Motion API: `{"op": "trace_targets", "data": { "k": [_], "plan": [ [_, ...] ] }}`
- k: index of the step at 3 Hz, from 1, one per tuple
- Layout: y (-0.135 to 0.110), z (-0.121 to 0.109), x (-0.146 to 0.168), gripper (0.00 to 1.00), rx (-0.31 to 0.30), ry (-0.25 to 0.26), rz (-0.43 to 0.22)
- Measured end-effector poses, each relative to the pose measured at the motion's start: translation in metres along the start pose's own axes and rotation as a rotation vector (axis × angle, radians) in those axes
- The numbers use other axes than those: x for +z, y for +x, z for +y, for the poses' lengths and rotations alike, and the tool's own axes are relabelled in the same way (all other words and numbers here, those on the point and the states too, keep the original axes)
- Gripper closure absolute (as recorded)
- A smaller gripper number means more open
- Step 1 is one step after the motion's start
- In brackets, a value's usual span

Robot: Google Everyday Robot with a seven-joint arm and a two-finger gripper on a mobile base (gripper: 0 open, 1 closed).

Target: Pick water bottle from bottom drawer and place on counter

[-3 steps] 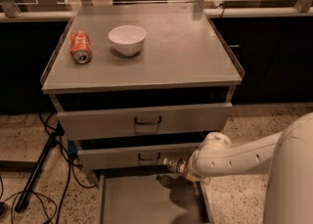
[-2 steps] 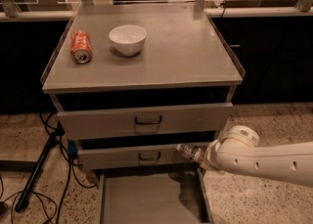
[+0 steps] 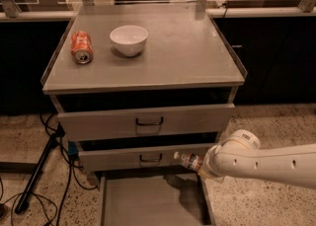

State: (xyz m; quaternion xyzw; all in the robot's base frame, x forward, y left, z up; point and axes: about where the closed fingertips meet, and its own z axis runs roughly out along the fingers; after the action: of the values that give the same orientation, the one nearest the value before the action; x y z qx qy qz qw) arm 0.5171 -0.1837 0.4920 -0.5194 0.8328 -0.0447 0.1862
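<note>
The water bottle [image 3: 188,160], small and clear with a white cap pointing left, lies sideways in my gripper [image 3: 200,164]. The gripper is shut on its base end and mostly hidden by the white wrist. Bottle and gripper hang above the right side of the open bottom drawer [image 3: 148,201], level with the lower grey drawer front [image 3: 123,159]. The drawer's flat floor is bare. The counter [image 3: 187,47] is the grey cabinet top above, well higher than the bottle.
An orange soda can [image 3: 81,48] lies on its side at the counter's left, and a white bowl [image 3: 129,39] stands beside it. The upper drawer front [image 3: 145,121] is slightly pulled out. Cables and a dark stand leg [image 3: 34,178] lie on the floor at left.
My arm has swung out toward the right and the wrist has risen slightly, carrying the bottle up from just above the drawer to the height of the lower drawer front.
</note>
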Motion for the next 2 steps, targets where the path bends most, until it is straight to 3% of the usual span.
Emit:
{"op": "trace_targets", "data": {
  "k": [1, 2],
  "plan": [
    [0.0162, 0.0144, -0.0532, 1.00, -0.011, -0.017, -0.027],
    [0.0172, 0.0144, -0.0538, 1.00, -0.012, -0.017, -0.027]
  ]
}}
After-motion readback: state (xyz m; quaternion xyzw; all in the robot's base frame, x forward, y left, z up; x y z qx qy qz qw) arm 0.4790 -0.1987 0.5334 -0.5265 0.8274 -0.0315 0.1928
